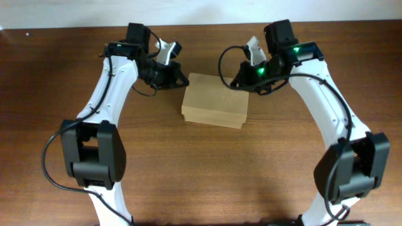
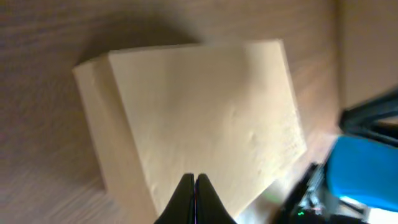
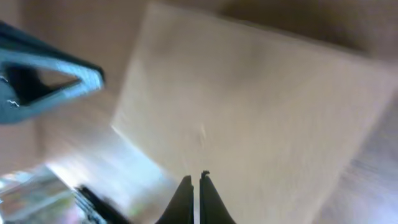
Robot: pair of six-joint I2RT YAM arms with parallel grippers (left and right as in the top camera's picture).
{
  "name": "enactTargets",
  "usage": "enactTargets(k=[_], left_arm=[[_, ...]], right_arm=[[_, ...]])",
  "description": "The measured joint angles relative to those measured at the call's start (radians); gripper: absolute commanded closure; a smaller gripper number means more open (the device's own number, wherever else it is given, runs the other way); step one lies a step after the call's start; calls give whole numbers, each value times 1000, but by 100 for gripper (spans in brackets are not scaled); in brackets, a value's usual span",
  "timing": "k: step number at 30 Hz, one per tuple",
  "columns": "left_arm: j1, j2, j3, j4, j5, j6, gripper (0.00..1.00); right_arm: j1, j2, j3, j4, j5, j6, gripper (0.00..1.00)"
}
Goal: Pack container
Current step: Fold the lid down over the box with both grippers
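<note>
Located small rectangular tan cardboard box [image 1: 215, 100] closed at centre of brown wooden table [image 1: 201, 176]. Recorded left gripper [image 2: 194, 183] and right gripper [image 3: 195, 180] each shut and held apart over box top from either side, pinching nothing. Judged light, stiff-walled, dentable on flap; recommended holding across opposite side walls.
</note>
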Motion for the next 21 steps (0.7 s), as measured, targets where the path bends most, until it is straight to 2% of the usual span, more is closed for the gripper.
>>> enactTargets(k=[8,14,21], left_arm=[[-134,-64,0,-96,-267,21,98],[-188,-64,-5,-99,-407,26,98],[-190,-64,-66,-73,-478,29,98]], right_arm=[[106,-22,-3,-145,206,-26,96],[124,-22,-53,-105,289,-28,96],[120,-22,-194,16,308,-27,96]])
